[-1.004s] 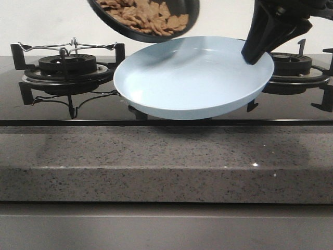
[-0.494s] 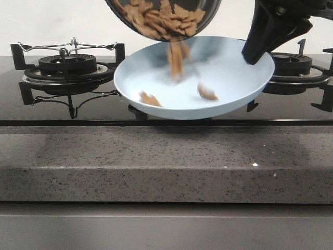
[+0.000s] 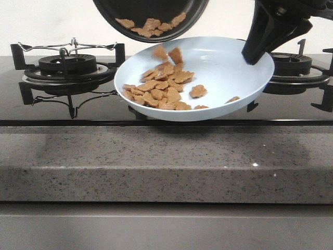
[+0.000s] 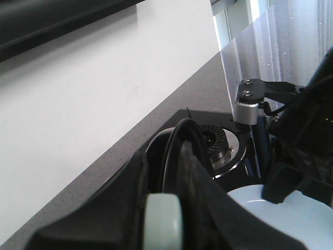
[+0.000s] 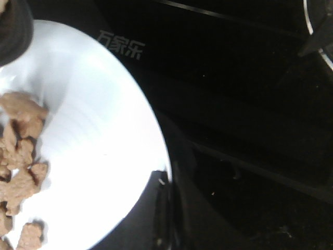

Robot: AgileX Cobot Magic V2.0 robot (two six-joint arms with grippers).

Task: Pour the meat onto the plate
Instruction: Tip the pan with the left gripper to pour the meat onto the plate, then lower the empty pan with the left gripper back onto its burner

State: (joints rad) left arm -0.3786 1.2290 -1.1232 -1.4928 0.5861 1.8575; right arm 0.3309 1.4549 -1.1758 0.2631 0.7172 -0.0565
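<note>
The pale blue plate (image 3: 229,67) hangs tilted above the stove, and my right gripper (image 3: 255,49) is shut on its right rim. A heap of orange-brown meat (image 3: 161,91) lies on the plate's lower left side. Two pieces (image 3: 176,54) are still falling. Above it the black pan (image 3: 151,10) is tipped steeply toward the plate, with a few pieces (image 3: 153,25) left inside. The left wrist view shows my left gripper (image 4: 162,208) shut on the pan's pale green handle (image 4: 162,226). In the right wrist view my right gripper (image 5: 166,182) pinches the plate (image 5: 99,130) beside the meat (image 5: 21,156).
A burner with a wire grate (image 3: 67,65) stands left of the plate and another burner (image 3: 296,65) sits behind my right gripper. The black glass hob ends at a speckled granite counter edge (image 3: 166,161). A white wall closes off the back.
The pan has tipped more steeply and most of the meat has slid out of it onto the plate. The plate and my right gripper have stayed in place.
</note>
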